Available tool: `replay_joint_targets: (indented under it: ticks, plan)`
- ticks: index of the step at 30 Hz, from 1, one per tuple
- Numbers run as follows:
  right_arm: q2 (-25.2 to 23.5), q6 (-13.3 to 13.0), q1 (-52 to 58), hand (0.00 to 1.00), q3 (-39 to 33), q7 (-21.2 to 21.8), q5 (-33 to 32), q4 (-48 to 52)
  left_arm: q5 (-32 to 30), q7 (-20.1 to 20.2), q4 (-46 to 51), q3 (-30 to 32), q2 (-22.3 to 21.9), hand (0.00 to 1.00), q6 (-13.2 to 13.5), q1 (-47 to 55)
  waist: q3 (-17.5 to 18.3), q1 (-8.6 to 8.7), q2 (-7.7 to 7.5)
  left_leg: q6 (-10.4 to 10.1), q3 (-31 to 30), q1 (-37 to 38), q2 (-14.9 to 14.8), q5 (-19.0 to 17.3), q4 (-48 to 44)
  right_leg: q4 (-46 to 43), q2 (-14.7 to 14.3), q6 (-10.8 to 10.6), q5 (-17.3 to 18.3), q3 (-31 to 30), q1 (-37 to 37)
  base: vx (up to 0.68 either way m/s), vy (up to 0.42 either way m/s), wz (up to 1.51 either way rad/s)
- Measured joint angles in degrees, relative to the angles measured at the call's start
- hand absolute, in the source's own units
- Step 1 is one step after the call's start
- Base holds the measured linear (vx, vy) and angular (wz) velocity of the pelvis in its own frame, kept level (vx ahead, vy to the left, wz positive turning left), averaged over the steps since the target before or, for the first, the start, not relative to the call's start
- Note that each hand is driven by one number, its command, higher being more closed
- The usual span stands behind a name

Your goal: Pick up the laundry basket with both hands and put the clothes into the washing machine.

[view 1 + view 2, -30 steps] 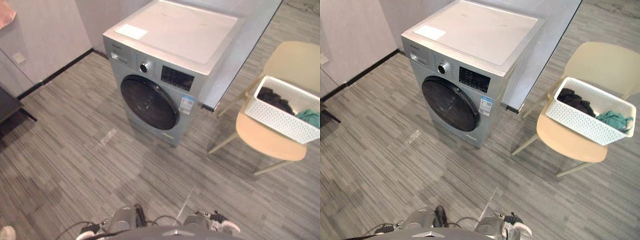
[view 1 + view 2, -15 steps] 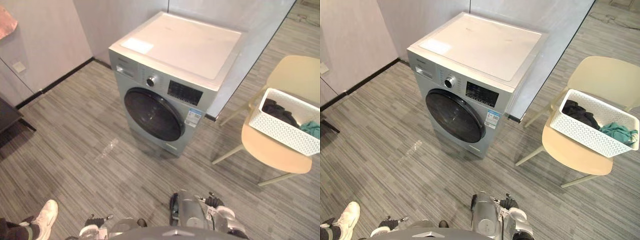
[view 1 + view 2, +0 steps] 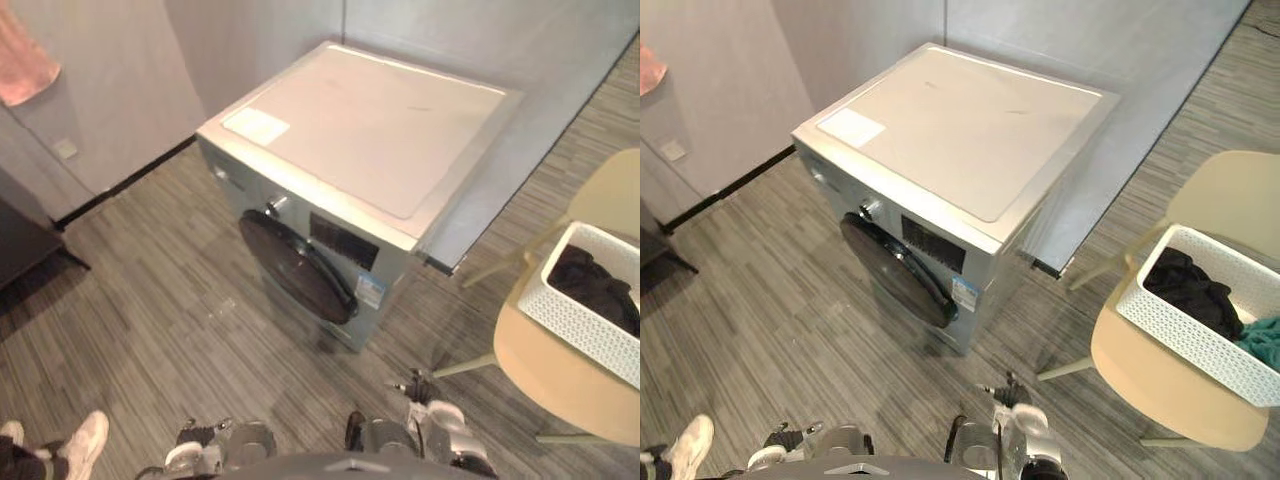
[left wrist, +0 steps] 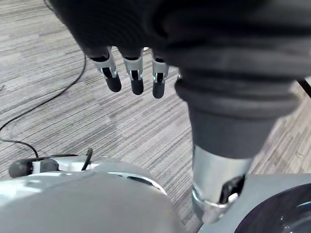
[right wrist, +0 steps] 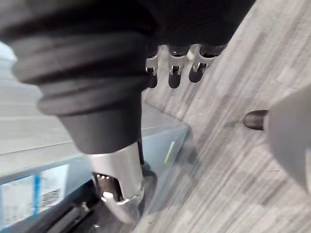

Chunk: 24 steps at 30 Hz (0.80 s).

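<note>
- Shoe [image 3: 685, 440] of a person stands on the floor, well to the left of the washing machine [image 3: 940, 150] and nearer the robot, clear of the route.
- Left hand [image 4: 136, 77] hangs low in front of the washing machine, fingers straight and apart, holding nothing; it likely stays idle because the basket is out of reach.
- Washing machine door [image 3: 895, 270] faces the robot and looks closed, so it probably needs opening before loading.
- Right hand [image 5: 173, 73] hangs low just beside the washing machine's front, fingers loose and spread, empty.
- Chair [image 3: 1160, 385] stands right of the washing machine, apart from it.
- Laundry basket [image 3: 1185, 335] rests on the chair seat, probably so both hands can reach its sides without stooping; dark clothes [image 3: 1190, 290] and a teal garment [image 3: 1265, 340] lie inside.
</note>
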<state>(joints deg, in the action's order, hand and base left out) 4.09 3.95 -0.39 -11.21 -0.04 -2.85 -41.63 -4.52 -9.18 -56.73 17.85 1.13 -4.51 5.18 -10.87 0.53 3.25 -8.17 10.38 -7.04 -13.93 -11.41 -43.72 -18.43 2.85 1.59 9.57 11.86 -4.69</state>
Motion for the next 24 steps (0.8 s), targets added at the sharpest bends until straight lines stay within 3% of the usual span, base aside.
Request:
replay_joint_targets:
  ticks: [3,5,6,7,9,12,16,21,24]
  plan:
    - [0.36,-0.26,-0.42,0.0,2.54,-0.03,-0.07,4.33,-0.07,-0.65,-0.16,-0.42,0.22,0.0,-0.37,-0.01,-0.02,0.17,-0.12,0.94,0.26,0.87,-0.7,-0.32,15.61,1.11,-0.05,-1.06,-0.6,-3.24,0.02,0.12,0.117,-0.62]
    - [1.66,-0.62,-0.23,0.0,6.53,0.2,-0.06,7.33,-0.08,-0.91,-0.47,-1.69,0.43,0.0,-0.51,0.0,0.18,0.2,0.14,1.31,-1.16,2.22,-0.11,3.31,27.36,0.89,0.08,-2.58,-0.88,-5.42,-1.49,0.07,0.268,-0.61]
    - [2.88,-0.93,0.38,0.0,9.08,0.89,-0.06,9.38,-0.14,-0.94,-1.15,-3.02,0.52,0.0,-0.54,-0.02,0.8,0.49,1.13,-0.02,-1.44,2.19,-0.17,9.83,30.9,0.0,-0.08,-3.96,-0.47,-6.56,-2.59,0.06,0.335,-0.42]
    - [3.6,-1.03,1.05,0.0,11.43,1.43,-0.07,10.72,-0.33,-0.9,-2.1,-4.57,1.21,0.0,-0.59,-0.31,1.26,1.09,0.62,-1.03,-0.85,3.48,0.8,7.81,32.9,-0.17,1.0,-5.59,-0.44,-7.15,-2.78,0.08,0.402,-0.24]
    - [3.25,-1.12,3.5,0.0,14.99,3.64,0.66,14.26,-1.5,-0.42,-2.94,-6.95,3.56,0.0,-0.66,-0.65,2.56,1.68,-2.39,0.5,-0.26,4.14,3.91,8.97,36.07,2.3,3.62,-7.41,-1.76,-7.41,-2.28,0.07,0.308,0.09]
    - [3.17,-1.46,4.63,0.0,20.76,6.91,0.8,17.34,-3.72,0.03,-2.98,-9.51,5.22,0.0,-0.7,-0.82,3.76,1.57,-4.13,2.05,0.71,5.97,7.61,10.01,39.34,7.22,6.35,-9.66,-4.38,-8.23,-0.17,0.05,0.203,0.03]
    - [3.08,-2.54,2.82,0.0,25.97,8.8,0.89,18.53,-4.87,0.05,-3.03,-11.35,5.63,0.0,-0.68,-1.15,4.4,1.39,-4.73,3.27,2.91,7.24,9.66,10.5,41.28,10.49,7.84,-10.55,-6.81,-10.19,0.62,-0.01,0.128,-0.23]
    - [4.34,-2.53,2.53,0.0,26.87,8.15,0.87,22.82,-6.11,-0.12,-4.57,-12.47,5.56,0.0,-1.21,-1.43,4.68,1.92,-3.43,4.3,3.93,7.22,10.13,11.66,43.45,12.01,7.77,-10.79,-8.38,-11.32,-0.65,-0.05,0.021,-0.16]
    - [5.64,-2.93,1.96,0.0,26.98,6.94,0.82,25.46,-7.08,-0.26,-4.75,-13.03,5.6,0.0,-1.62,-1.6,4.81,1.7,-3.41,4.32,3.99,7.39,10.09,12.84,45.19,12.86,7.48,-10.72,-9.0,-11.37,-1.09,-0.05,-0.014,-0.01]
